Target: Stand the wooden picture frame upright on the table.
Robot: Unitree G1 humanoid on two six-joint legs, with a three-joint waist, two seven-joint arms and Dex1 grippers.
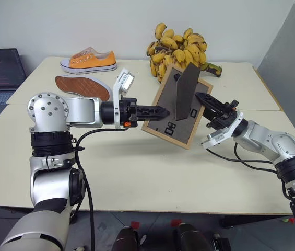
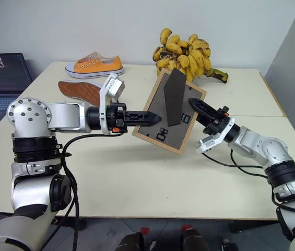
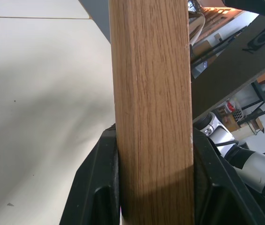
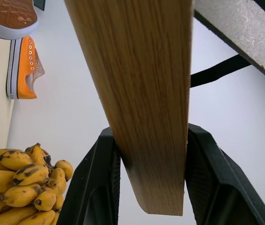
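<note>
Counter (image 1: 152, 178) runs wide and cream under both arms, with a banana bunch (image 1: 181, 49) and two shoes (image 1: 87, 70) toward its far edge. Frame (image 1: 176, 107) hangs tilted in the air above the counter's middle, dark back toward the robot, stand flap (image 1: 185, 91) swung out. Left tool (image 1: 160, 111) is clenched on the frame's left wooden edge; the left wrist view shows both pads tight against the wood. Right tool (image 1: 205, 100) straddles the right edge, its black fingers (image 4: 207, 187) lying against the wood on both sides. To stand it well, I'd lower both arms together, keep the flap spread, land the bottom edge and flap tip together, then let go one side at a time.
</note>
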